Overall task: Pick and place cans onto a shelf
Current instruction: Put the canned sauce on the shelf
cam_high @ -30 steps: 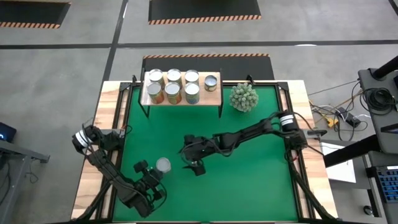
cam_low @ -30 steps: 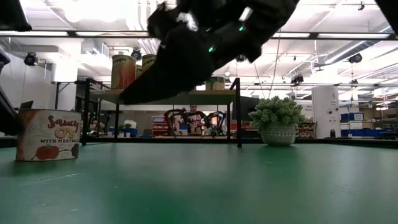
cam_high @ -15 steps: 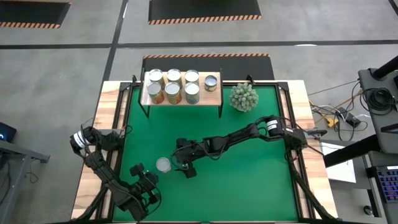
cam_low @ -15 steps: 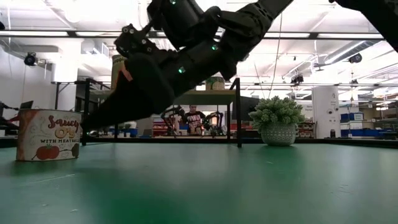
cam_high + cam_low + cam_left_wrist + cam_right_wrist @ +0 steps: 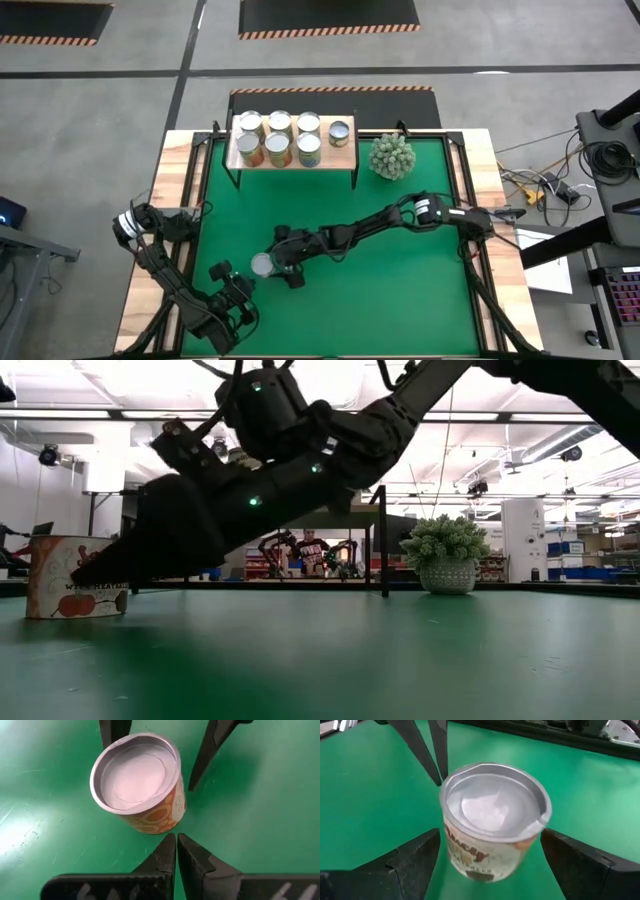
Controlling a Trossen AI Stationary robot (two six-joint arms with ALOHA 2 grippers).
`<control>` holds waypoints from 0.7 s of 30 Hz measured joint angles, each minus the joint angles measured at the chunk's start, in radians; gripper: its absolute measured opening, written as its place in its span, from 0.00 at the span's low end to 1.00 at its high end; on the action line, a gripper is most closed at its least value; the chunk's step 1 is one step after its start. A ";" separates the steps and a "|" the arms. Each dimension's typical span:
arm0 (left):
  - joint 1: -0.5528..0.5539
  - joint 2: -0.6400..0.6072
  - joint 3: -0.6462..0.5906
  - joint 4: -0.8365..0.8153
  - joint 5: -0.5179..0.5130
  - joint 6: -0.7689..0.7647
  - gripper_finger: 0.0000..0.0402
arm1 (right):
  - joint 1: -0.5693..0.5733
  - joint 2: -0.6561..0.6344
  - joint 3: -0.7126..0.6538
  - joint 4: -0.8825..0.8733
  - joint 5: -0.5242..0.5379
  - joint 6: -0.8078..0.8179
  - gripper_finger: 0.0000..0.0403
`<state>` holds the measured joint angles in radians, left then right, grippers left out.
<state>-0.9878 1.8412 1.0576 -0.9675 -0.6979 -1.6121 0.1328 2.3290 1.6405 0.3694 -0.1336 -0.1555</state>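
One can (image 5: 262, 265) with a silver top and an orange label stands upright on its base on the green mat. My right gripper (image 5: 272, 266) reaches in from the table's right, low and nearly level. It is open, with one finger (image 5: 415, 860) on each side of the can (image 5: 492, 825) and a gap at both. My left gripper (image 5: 176, 851) is shut at the can's near left, its tips just short of the can's foot (image 5: 155, 831). The shelf (image 5: 340, 158) at the far edge carries several cans (image 5: 278, 140).
A spiky green plant in a pot (image 5: 391, 156) stands to the right of the shelf. The shelf's black legs (image 5: 355, 178) come down onto the mat. Green mat lies bare between the can and the shelf and toward the near right.
My right gripper has gone toward the table's left edge and down, up to the can. Its open fingers now stand on either side of it. The can has not moved.
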 joint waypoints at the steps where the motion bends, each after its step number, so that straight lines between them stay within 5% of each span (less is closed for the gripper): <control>1: 0.000 0.000 0.000 0.000 0.000 -0.002 0.00 | 0.000 0.004 0.009 -0.001 -0.003 -0.006 0.81; 11: 0.000 0.000 0.000 0.001 -0.001 -0.010 0.00 | 0.000 0.006 0.055 0.001 -0.075 0.007 0.63; 21: 0.000 0.000 0.001 0.002 -0.001 -0.028 0.00 | 0.000 -0.137 0.051 -0.285 -0.084 -0.037 0.65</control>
<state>-0.9878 1.8408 1.0584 -0.9650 -0.6987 -1.6398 0.1329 2.1918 1.6918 0.0845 -0.2181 -0.1922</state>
